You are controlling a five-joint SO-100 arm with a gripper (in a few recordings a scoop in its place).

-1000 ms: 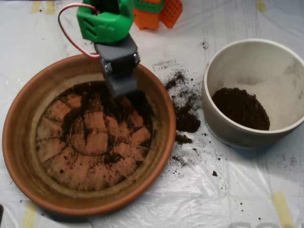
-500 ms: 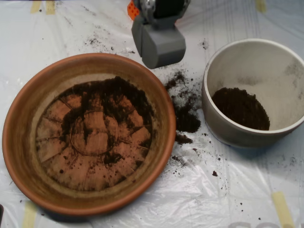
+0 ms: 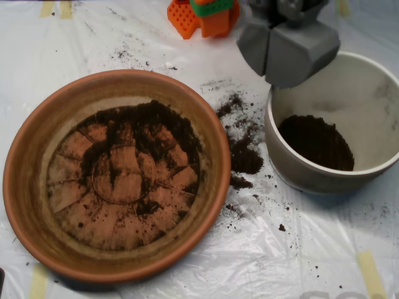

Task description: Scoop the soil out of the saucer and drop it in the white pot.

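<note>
- Over on the left, the saucer (image 3: 37, 205) sits where it was a second ago, and I am gone from it: back then my scoop was down in its upper part, dug into the dark heap.
- Across its ridged base the soil (image 3: 146, 128) is thin now, a ragged band along the upper half with smears further down and bare terracotta between, so I judge a few more passes are needed.
- Between the two vessels, spilled crumbs (image 3: 243, 156) lie on the plastic sheet (image 3: 280, 261), unchanged by my passing overhead.
- At the top, just right of the orange block (image 3: 187, 17), my scoop (image 3: 287, 47) has crossed from the saucer's rim and now hangs over the upper left rim of the white pot (image 3: 299, 177).
- My two shells look pressed together with a dark seam between them; whether they carry soil I cannot see.
- Inside the pot a mound of soil lies low on the floor. Once I am a little further in, I reckon parting the shells should drop the load cleanly.
</note>
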